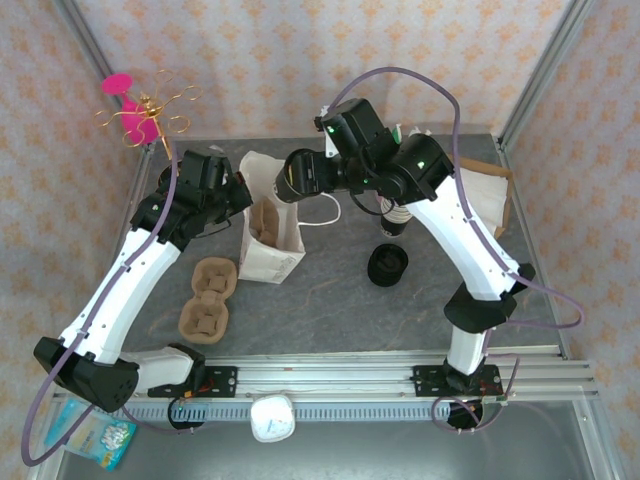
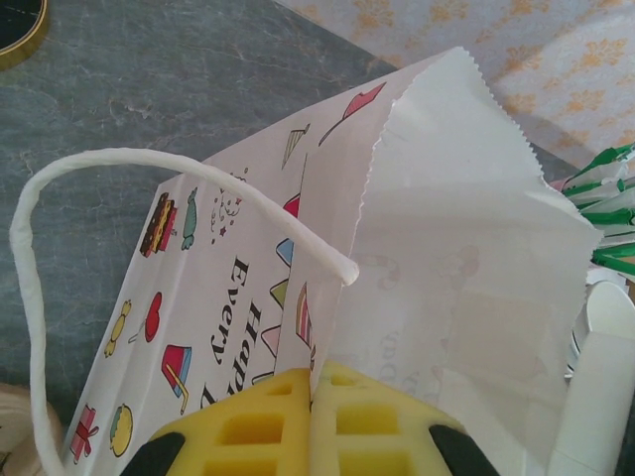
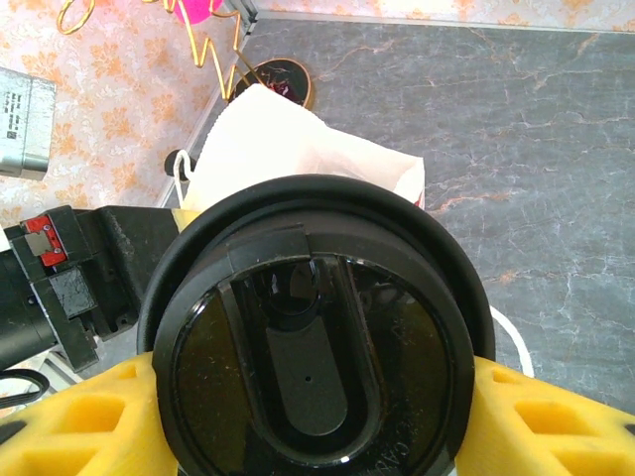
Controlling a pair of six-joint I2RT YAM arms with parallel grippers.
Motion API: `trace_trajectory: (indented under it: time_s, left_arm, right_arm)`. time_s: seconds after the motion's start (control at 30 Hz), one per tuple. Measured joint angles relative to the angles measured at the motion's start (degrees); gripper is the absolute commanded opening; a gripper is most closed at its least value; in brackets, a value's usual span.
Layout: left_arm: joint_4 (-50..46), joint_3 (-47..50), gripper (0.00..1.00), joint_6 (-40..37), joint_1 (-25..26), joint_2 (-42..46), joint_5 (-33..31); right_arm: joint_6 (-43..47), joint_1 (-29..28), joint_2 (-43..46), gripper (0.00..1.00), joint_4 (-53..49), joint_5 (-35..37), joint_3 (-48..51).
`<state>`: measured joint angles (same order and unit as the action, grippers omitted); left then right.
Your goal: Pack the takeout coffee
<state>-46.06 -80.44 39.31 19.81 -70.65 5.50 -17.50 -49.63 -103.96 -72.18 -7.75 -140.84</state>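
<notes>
The left arm rises from its near-left base and reaches far and rightward. The left gripper has its yellow fingers pressed together on the rim of the paper bag. The right arm arches from its near-right base towards the far left, wrist bent over. The right gripper is closing on the takeout coffee between its fingers.

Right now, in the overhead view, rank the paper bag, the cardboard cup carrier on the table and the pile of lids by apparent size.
1. paper bag, though it stands tall and nearer the camera, which flatters its lead.
2. cardboard cup carrier.
3. pile of lids, clearly smallest.
</notes>
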Motion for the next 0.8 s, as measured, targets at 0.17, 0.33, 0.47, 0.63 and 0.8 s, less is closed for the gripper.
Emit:
trace_trajectory:
  time_s: [0.17, 0.33, 0.47, 0.63, 0.8]
  left_arm:
    - [0.0, 0.0, 0.00, -0.2, 0.0, 0.0, 0.0]
    - [0.0, 0.0, 0.00, -0.2, 0.0, 0.0, 0.0]
    - [0.0, 0.0, 0.00, -0.1, 0.0, 0.0, 0.3]
    - [0.8, 1.2, 0.00, 1.4, 0.0, 1.0, 2.4]
    - [1.7, 4.5, 0.00, 4.0, 0.0, 3.5, 4.5]
  right_arm:
    - [0.0, -0.3, 0.6, 0.59, -0.2, -0.5, -0.9]
    - [-0.4, -0.4, 1.4, 0.58, -0.2, -0.9, -0.9]
    - [-0.5, -1.2, 1.0, 0.56, -0.3, -1.3, -0.9]
    - [-1.4, -2.6, -0.9, 0.55, -0.9, -0.6, 0.0]
    - [-2.9, -3.5, -1.4, 0.54, -1.3, 0.7, 5.4]
